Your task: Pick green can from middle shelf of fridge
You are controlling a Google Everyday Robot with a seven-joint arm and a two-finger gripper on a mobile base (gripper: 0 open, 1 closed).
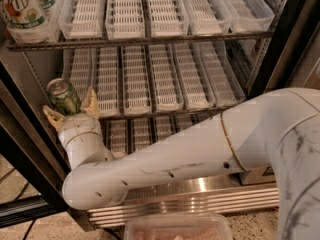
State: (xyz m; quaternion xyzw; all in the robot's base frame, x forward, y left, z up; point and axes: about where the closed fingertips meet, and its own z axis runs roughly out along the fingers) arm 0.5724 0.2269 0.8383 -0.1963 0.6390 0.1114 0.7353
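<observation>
The green can stands upright at the far left front of the middle shelf of the fridge. It has a green-and-white print and a silver top. My gripper is at the can. Its tan fingers are spread to either side of the can's lower part, and the can sits between them. The gripper is open. The white wrist hides the can's base. The white arm runs from the lower right across the lowest shelf.
A large 7UP bottle stands at the upper shelf's left end, above the can. Long white slotted trays fill the shelves. The dark door edge is close on the left. A clear plastic tray lies at the bottom.
</observation>
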